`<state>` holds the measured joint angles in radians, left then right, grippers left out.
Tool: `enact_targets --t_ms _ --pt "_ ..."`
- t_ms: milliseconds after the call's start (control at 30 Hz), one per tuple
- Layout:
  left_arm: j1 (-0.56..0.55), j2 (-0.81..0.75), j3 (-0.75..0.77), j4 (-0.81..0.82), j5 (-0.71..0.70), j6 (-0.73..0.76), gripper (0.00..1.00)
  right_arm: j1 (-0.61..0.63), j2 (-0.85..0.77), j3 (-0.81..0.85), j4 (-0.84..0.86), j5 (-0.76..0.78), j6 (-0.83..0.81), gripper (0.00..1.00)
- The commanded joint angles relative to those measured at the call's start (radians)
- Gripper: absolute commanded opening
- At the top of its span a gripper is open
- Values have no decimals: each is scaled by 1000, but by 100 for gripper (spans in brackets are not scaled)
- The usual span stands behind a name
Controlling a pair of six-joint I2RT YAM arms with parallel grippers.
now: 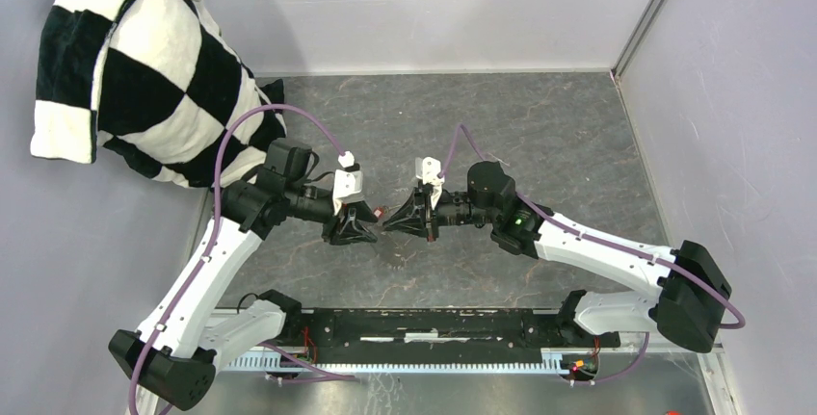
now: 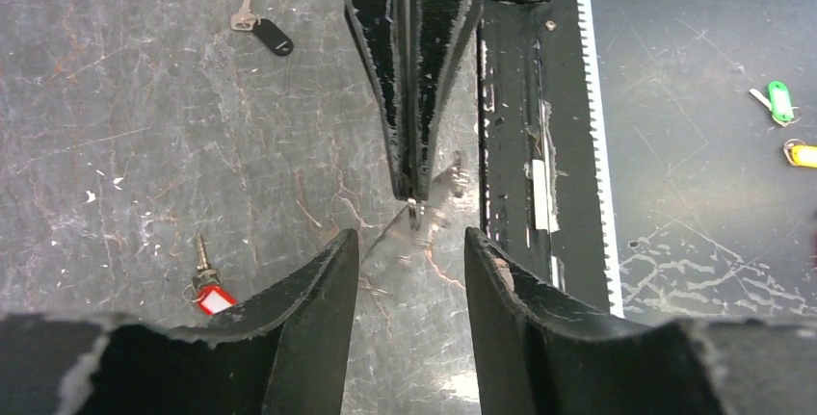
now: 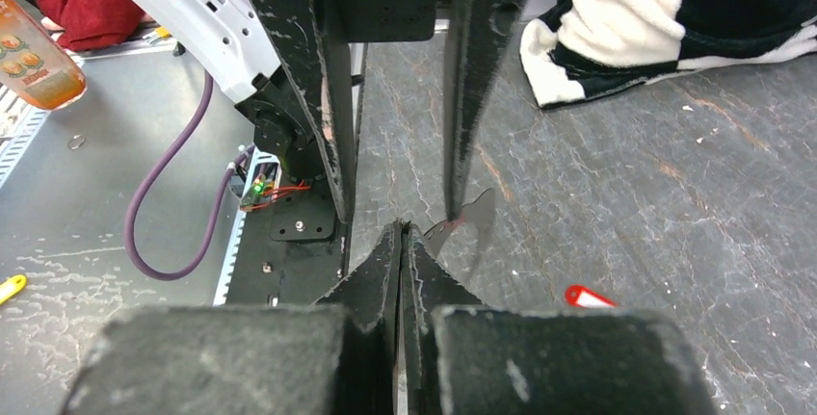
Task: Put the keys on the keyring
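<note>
Left gripper stands part open, holding nothing. The red-tagged key lies below on the table, off to one side. Ahead, the right gripper is pinched tight on a thin silvery piece, seemingly the keyring, held off the table. Farther off lies the black-headed key. The 2 keys are unthreaded, so hold the ring steady and grasp 1 key by its head, hole exposed.
</note>
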<state>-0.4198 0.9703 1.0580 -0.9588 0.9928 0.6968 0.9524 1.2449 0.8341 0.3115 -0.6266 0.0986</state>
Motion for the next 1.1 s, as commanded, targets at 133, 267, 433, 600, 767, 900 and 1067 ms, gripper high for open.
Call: enact_targets --t_ms 133,267,433,600,767,900,1067 --pt "-6 -11 -7 93 -2 -12 52 14 4 66 37 7 -16 0" --pt "-8 -14 -15 92 0 -17 42 15 10 72 41 10 -14 0" --pt "-14 -21 -26 93 -5 -15 33 22 16 81 44 9 -15 0" --pt "-19 -6 -15 93 -12 -13 15 25 18 86 42 21 -16 0" --pt "-19 -7 -15 92 -56 0 2 25 -9 83 11 46 -30 11" --pt "-19 -24 -6 93 -42 19 2 24 -75 47 -28 121 -61 55" --pt "-20 -70 9 93 -23 88 2 25 -173 -41 -40 209 -89 76"
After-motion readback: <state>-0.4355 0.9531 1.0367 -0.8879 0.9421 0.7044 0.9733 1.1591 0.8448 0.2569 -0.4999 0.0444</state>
